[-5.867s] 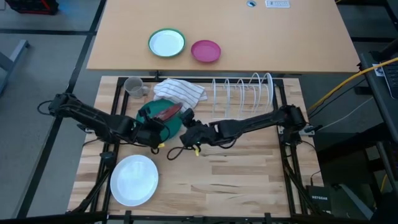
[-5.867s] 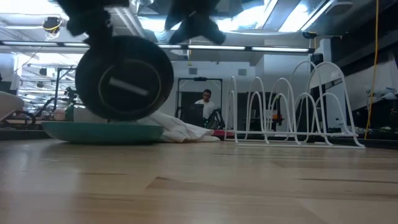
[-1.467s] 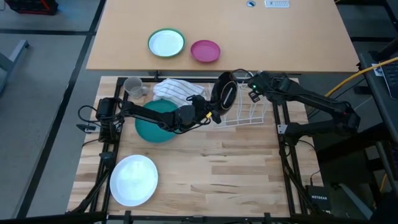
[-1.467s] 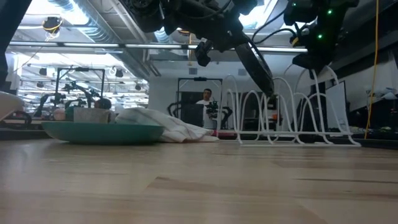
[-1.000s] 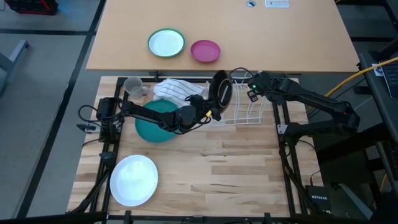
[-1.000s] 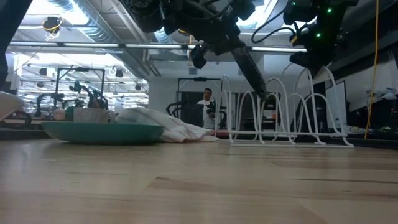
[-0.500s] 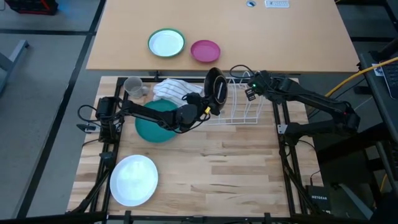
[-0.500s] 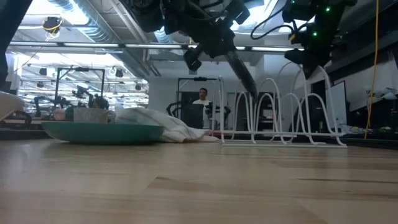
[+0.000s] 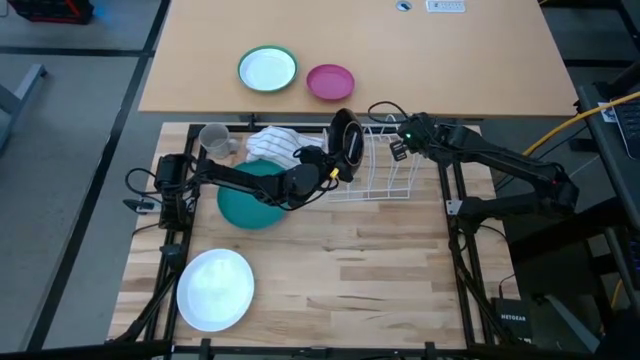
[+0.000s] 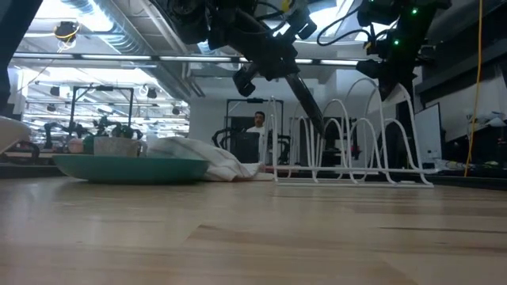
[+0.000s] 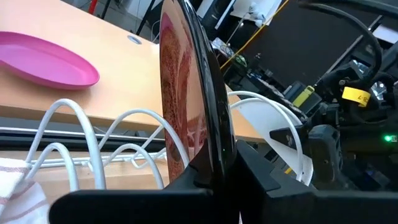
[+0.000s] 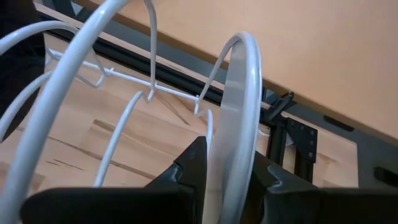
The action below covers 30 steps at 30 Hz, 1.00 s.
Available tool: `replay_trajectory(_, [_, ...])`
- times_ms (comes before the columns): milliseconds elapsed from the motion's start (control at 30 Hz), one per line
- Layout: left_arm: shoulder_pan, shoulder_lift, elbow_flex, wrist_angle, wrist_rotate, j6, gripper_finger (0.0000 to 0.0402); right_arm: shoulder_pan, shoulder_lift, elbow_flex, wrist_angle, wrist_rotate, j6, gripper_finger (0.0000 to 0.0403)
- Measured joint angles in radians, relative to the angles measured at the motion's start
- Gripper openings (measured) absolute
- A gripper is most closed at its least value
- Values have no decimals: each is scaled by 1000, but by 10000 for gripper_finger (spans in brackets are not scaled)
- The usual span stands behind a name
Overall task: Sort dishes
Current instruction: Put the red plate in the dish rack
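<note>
The red-brown plate (image 9: 346,140) stands on edge, tilted, over the left end of the white wire rack (image 9: 385,168), with my left gripper (image 9: 330,172) shut on it. In the low view its lower rim (image 10: 319,127) reaches down among the rack's loops. My right gripper (image 9: 397,147) is shut on a loop at the rack's far side. The dark green plate (image 9: 245,200) lies flat under my left arm. A white plate (image 9: 215,288) lies flat near the table's front left. My left gripper pinches the red-brown plate's rim (image 11: 214,163) between its two fingers, one on each face, coming level from the table's left. The plate stands on edge, its glossy face (image 11: 180,93) turned left; whether it rests on the rack I cannot tell. My right gripper pinches one tall white wire loop of the rack (image 12: 239,118) between its two fingers, which come slanting down from the table's right and far side. The rack's base stays on the table.
A striped cloth (image 9: 283,145) and a grey mug (image 9: 214,138) lie at the far left of the work table. On the tan table behind lie a small green-rimmed plate (image 9: 268,69) and a pink bowl (image 9: 331,82). A person (image 10: 255,127) sits in the room beyond.
My right gripper has drawn the rack along the table toward the left edge. My left gripper has carried the red-brown plate right and toward the far edge, from over the green plate to the rack.
</note>
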Motion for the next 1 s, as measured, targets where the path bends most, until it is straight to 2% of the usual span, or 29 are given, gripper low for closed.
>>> replay_trajectory(200, [14,0,3,-6,19,20,17,0,0,0,14,-2,15,60])
replay_trajectory(267, [17,2,31,-66,19,32,17,0,0,-1,36,-2,21,60])
replay_trajectory(367, [18,18,102,-164,18,81,17,0,0,-1,51,-6,35,60])
replay_trajectory(567, [15,112,290,-213,-17,266,17,0,0,0,37,-9,36,60])
replay_trajectory(733, [12,156,373,-367,-50,193,17,0,0,0,32,-12,38,60])
replay_trajectory(1000, [-12,221,373,-391,-80,62,16,0,0,0,31,-7,34,60])
